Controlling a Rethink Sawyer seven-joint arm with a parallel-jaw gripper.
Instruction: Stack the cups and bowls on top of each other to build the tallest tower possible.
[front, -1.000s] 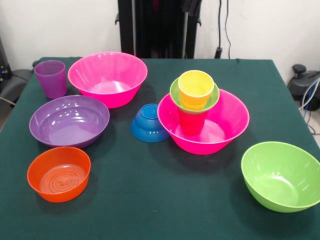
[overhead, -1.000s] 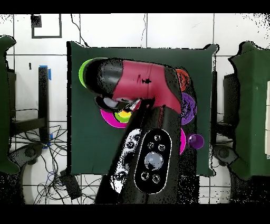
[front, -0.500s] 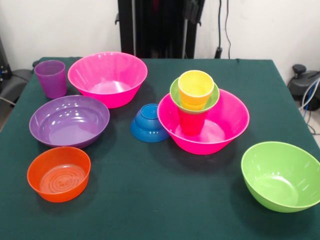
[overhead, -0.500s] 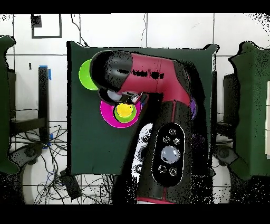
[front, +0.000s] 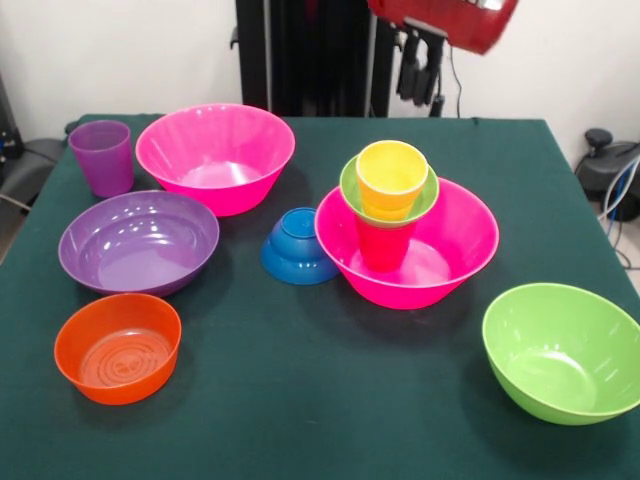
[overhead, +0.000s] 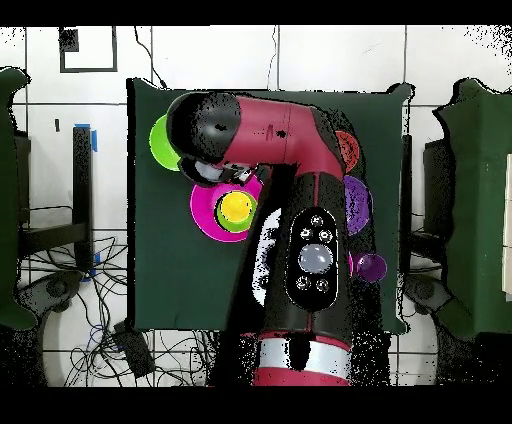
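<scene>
A yellow-orange cup (front: 392, 176) sits in the small green bowl (front: 349, 188), which rests on the red cup (front: 380, 246) inside a hot pink bowl (front: 450, 255). This stack also shows in the overhead view, with the yellow cup (overhead: 237, 208) on top. The small blue bowl (front: 297, 245) sits upside down beside it. The second pink bowl (front: 215, 155), the purple cup (front: 102, 157), the purple bowl (front: 138, 240), the orange bowl (front: 118, 345) and the lime bowl (front: 560, 350) stand apart. My gripper (front: 418, 70) hangs high above the table behind the stack, holding nothing.
The red arm (overhead: 270, 140) covers the table's middle in the overhead view. The lime bowl (overhead: 160, 142), orange bowl (overhead: 347, 150), purple bowl (overhead: 358, 205) and purple cup (overhead: 371, 267) show round it. The black pedestal (front: 310, 55) stands behind the green table (front: 300, 400).
The arm's head and gripper have come into the front view at the top right. In the overhead view the arm has shifted. No cup or bowl has moved.
</scene>
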